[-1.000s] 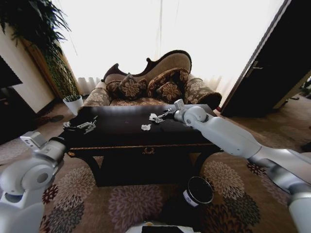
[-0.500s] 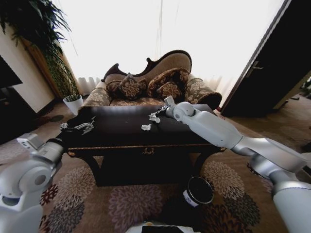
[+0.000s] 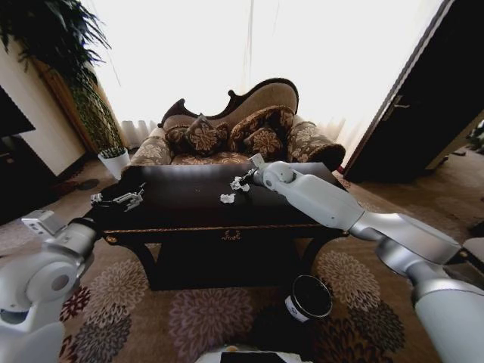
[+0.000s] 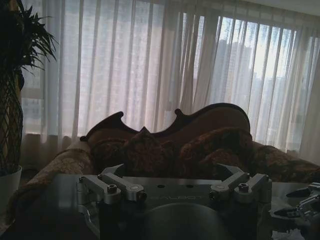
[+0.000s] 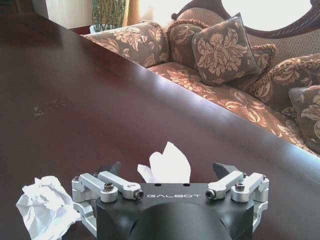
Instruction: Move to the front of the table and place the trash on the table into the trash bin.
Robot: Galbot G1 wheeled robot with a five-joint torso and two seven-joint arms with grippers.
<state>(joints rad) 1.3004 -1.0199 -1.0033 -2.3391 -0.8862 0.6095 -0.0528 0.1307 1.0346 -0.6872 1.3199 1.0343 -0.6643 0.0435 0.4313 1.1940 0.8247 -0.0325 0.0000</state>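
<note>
Dark glossy worktop [image 3: 189, 204]: right end effector [image 3: 246, 180] wide open around an upright paper wad [image 5: 167, 162], another wad [image 3: 227, 198] nearer. Left end effector [image 3: 130, 198] open, empty, at left edge.

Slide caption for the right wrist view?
Open right gripper straddling a white paper wad on the dark table; another wad beside.

A patterned sofa [image 3: 231, 132] with floral cushions [image 3: 203, 137] stands before bright, sheer-curtained windows [image 3: 227, 45]. A tall potted plant [image 3: 72, 68] fills the left corner, a dark door [image 3: 423, 106] stands at right, and floral carpet [image 3: 204, 318] covers the floor.
</note>
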